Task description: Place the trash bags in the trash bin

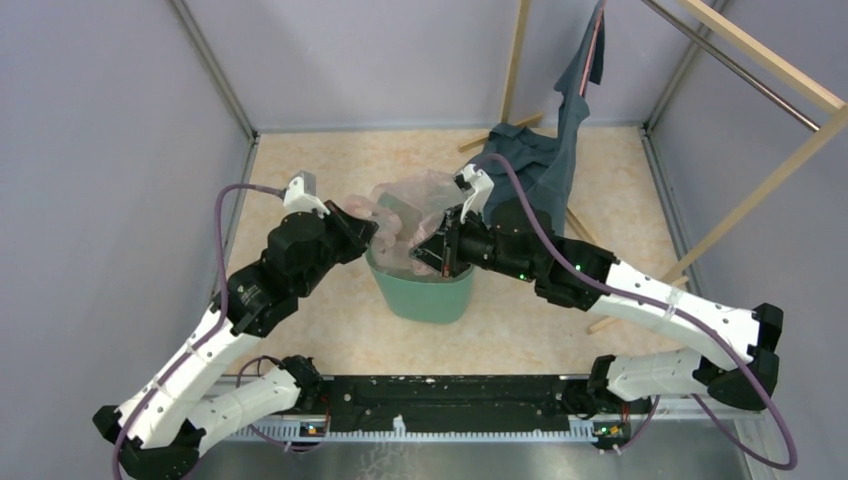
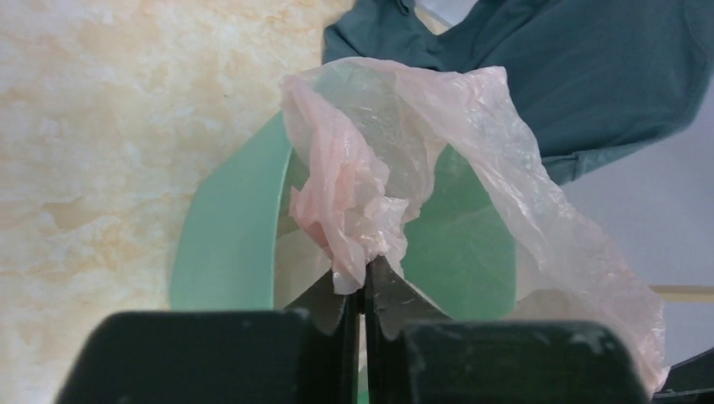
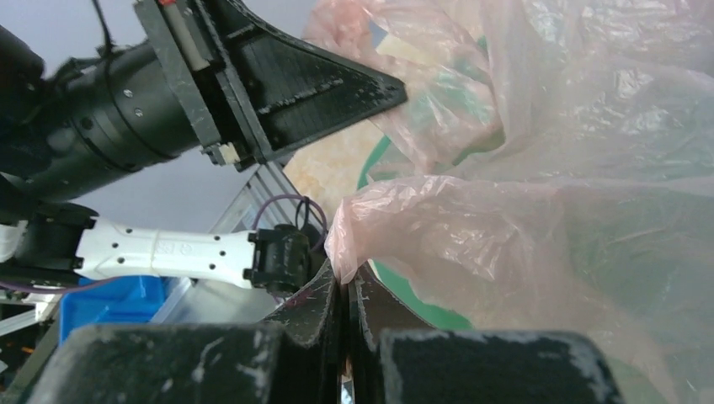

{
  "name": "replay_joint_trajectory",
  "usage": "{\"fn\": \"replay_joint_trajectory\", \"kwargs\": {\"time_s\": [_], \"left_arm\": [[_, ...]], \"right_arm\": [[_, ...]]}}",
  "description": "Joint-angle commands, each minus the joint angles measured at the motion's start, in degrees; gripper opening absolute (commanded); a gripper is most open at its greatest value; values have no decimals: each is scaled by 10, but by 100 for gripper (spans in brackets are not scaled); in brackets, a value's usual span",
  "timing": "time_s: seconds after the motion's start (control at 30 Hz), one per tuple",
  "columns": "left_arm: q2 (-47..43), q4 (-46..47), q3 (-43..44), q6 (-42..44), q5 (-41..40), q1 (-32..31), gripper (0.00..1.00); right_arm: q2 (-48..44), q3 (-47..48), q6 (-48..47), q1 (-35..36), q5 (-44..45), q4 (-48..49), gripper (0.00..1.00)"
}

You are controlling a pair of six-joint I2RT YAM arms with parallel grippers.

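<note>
Over the trash bin on the desk, the trash bag sat bunched, partly inside. Left tool and right tool were each clamped on its film. Seating the bag seemed the step in hand; next, both likely needed to push it lower.
</note>
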Motion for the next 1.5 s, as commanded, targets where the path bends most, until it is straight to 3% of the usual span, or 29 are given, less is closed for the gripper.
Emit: {"fn": "replay_joint_trajectory", "kwargs": {"time_s": [0.0, 0.17, 0.3, 0.53, 0.9, 1.07, 1.17, 1.3, 1.47], "left_arm": [[-9, -5, 49, 105, -11, 1, 0], [-37, -117, 107, 205, 1, 1, 0], [-63, -198, 120, 228, 3, 1, 0], [-107, -255, 91, 242, -21, 1, 0], [-84, -300, 88, 256, -86, 1, 0], [-68, -318, 99, 244, -64, 1, 0], [-59, -347, 158, 216, -22, 1, 0], [-69, -376, 210, 206, -29, 1, 0], [-87, -381, 143, 176, 0, 1, 0]], "right_arm": [[-37, 26, -37, 2, 33, -69, 0], [-97, 33, -64, 2, 90, -214, 3], [-137, 32, -63, 2, 133, -309, 4], [-181, 0, -28, 2, 176, -388, 3], [-158, 28, 13, 2, 284, -540, 0], [-143, 20, 40, 2, 299, -565, 0], [-124, 30, 57, 2, 321, -591, 1], [-120, 36, 57, 2, 339, -604, 1], [-126, 37, 36, 2, 323, -584, 4]]}}
